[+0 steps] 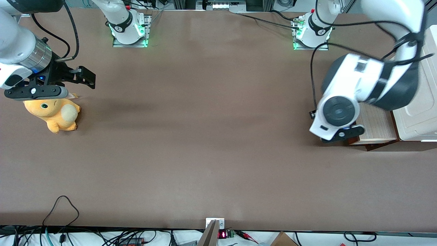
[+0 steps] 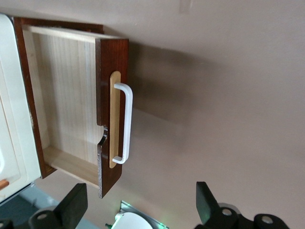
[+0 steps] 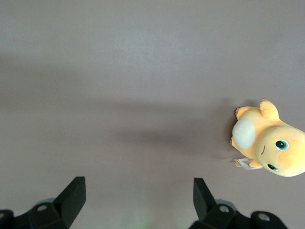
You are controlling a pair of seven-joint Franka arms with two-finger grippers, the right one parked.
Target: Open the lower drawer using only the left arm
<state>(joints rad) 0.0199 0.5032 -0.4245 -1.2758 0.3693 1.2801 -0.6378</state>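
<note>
The lower drawer (image 2: 71,105) sat pulled out from the white cabinet (image 1: 418,112) at the working arm's end. The gripper (image 2: 138,210) hung released, apart from the white bar handle (image 2: 127,123), so task prob. done.

Left arm (image 1: 372,78): bent low over the counter's working-arm end.
Claw (image 2: 138,207): fingers spread wide, apparently holding nothing.

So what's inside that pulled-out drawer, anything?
The lower drawer shows only bare pale wood; nothing lies in the part visible. The white cabinet top covers its back portion, so that stays unknown. The left arm's gripper hangs open, clear of the handle.
</note>
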